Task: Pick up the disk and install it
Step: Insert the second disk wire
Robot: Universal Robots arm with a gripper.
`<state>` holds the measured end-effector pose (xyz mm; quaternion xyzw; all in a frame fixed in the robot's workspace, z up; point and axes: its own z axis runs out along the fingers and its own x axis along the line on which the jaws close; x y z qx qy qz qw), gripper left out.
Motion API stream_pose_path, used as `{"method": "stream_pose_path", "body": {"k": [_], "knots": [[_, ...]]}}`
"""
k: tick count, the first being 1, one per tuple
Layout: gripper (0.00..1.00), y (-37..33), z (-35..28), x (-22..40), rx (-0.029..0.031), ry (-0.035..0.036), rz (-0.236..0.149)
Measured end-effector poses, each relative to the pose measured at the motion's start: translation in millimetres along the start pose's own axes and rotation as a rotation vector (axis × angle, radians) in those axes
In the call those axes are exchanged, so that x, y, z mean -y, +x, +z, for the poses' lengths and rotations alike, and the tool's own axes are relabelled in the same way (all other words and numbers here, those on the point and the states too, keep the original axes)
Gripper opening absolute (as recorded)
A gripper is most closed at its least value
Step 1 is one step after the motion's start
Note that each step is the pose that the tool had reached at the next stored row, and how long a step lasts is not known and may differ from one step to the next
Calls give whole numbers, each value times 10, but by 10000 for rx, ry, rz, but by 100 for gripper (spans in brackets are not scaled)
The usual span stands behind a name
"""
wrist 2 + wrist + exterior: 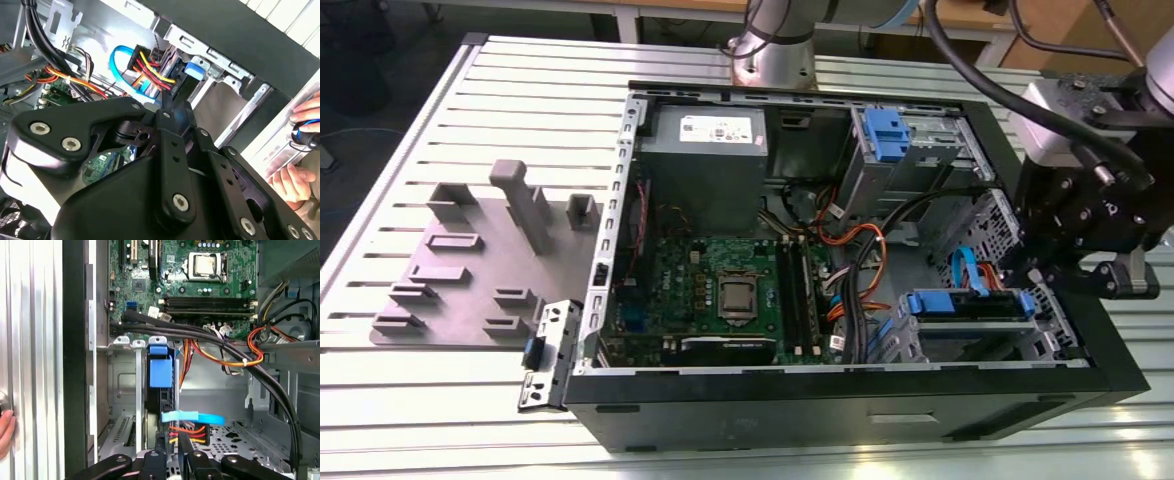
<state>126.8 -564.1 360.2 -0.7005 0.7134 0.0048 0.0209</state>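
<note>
Disk (970, 305) seated edge-up in lower drive bay of open computer case (854, 410), at 4 o'clock in exterior view, blue carrier tab (160, 371) exposed. Gripper (1034, 272) at 3 o'clock of disk, beside its cabled end; fingers part open, holding nothing. Risk, as judged: snagging of blue data cable (192, 417) or red-yellow power leads (187, 432) by fingers, straining connectors or tilting disk in bay.

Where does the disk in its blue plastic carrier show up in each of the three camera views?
Exterior view: the disk sits in the lower drive bay at the case's right, beside the gripper.
First wrist view: seen edge-on at centre, blue tab towards the green motherboard.
Second wrist view: upper centre, blue tab just beyond the gripper's fingers.
Shared landmark: the light blue flat data cable plugged in at the disk.
</note>
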Motion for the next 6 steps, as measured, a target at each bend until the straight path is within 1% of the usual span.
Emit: {"method": "stream_pose_path", "body": {"k": [6], "knots": [[24, 0, 0, -3, -1, 0, 0]]}}
